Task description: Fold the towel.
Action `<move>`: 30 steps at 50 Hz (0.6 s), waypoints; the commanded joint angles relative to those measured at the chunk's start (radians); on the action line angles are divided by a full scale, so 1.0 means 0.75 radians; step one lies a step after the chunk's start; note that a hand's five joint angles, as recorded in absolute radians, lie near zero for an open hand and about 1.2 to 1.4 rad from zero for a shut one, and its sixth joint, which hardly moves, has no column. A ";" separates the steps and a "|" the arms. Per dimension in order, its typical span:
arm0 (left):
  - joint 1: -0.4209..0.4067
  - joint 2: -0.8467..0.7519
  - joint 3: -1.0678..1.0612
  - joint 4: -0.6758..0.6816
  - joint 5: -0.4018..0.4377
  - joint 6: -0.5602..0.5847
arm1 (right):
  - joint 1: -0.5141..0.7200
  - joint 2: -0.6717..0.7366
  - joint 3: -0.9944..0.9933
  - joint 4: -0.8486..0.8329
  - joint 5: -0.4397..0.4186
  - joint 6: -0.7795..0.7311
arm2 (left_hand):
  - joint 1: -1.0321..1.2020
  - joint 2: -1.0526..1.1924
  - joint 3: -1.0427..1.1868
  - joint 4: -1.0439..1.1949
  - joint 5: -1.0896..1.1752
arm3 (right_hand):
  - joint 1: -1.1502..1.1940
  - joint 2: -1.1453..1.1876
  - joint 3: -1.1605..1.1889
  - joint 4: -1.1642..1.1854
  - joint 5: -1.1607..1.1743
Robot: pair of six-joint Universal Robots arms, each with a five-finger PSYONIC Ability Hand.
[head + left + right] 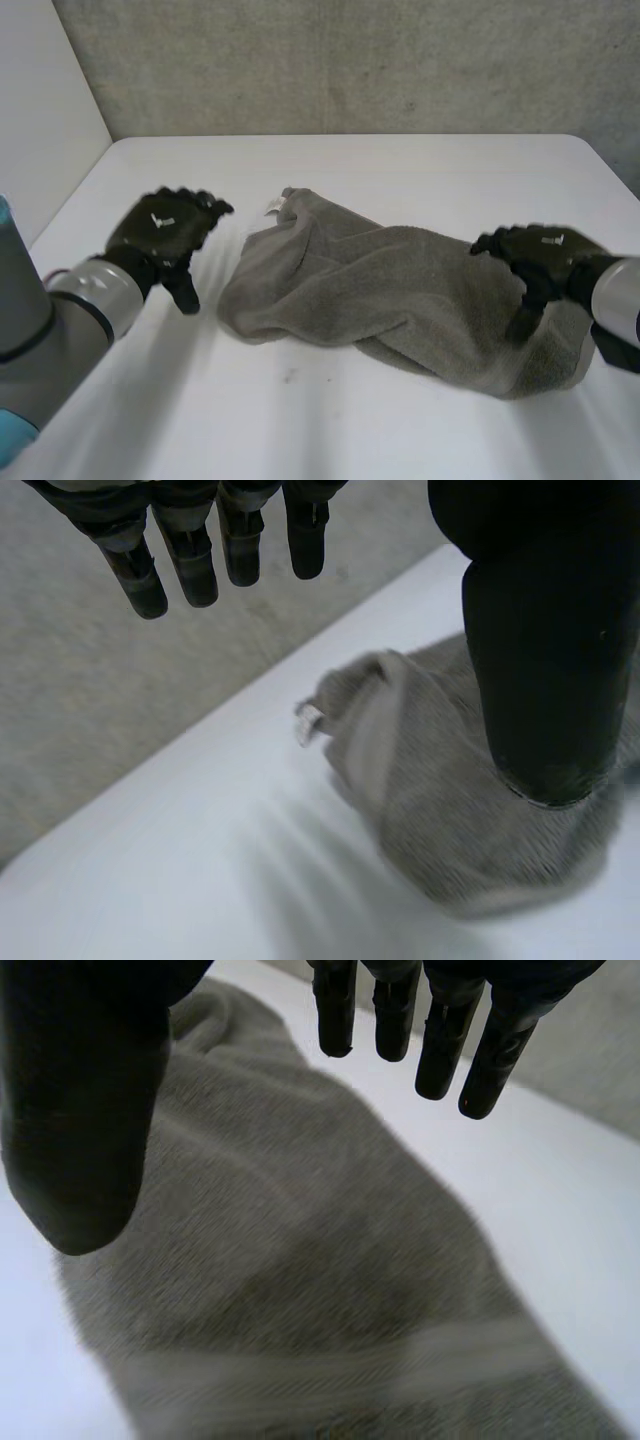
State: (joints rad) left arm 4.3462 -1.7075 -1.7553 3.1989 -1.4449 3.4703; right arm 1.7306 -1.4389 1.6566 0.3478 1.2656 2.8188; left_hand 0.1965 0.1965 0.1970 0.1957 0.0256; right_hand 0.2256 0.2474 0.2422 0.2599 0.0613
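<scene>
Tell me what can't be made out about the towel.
- Head view: the towel is bunched, its folds hiding most corners; the right hand covers one end.
- Left wrist view: the thumb of the left hand blocks part of it; its label is too small to read.

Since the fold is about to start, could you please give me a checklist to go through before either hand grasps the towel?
1. Towel spread flat: not ok, it lies bunched on the table.
2. Left hand open: ok, fingers straight, beside the towel's left end, holding nothing.
3. Right hand open: ok, fingers straight over the towel's right end, holding nothing.
4. Corners located: cannot tell; the corner with the white label is plain, the others are lost in folds.
</scene>
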 commanded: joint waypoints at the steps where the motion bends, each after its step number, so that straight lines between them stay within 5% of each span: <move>1: 0.063 -0.128 -0.124 0.201 0.163 -0.003 | -0.031 -0.012 0.282 -0.230 -0.086 0.001 | 0.058 0.058 0.057 0.059 0.053 | -0.047 -0.076 -0.069 -0.092 -0.060; 9: 0.108 -0.272 -0.143 0.296 0.298 0.006 | -0.031 -0.037 0.513 -0.524 -0.078 -0.020 | 0.070 0.070 0.069 0.071 0.065 | -0.027 -0.056 -0.049 -0.073 -0.041; 30: 0.112 -0.439 -0.083 0.412 0.303 0.081 | -0.021 0.049 0.687 -0.877 0.039 -0.179 | 0.289 0.289 0.288 0.290 0.284 | 0.462 0.433 0.439 0.416 0.448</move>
State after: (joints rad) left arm 4.4308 -2.0009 -1.8308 3.5090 -1.2177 3.4858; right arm 1.7130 -1.4354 2.1751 -0.2644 1.2542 2.6842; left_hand 0.3459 0.3466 0.3462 0.3451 0.1727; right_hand 0.4759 0.4764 0.4864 0.4851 0.3182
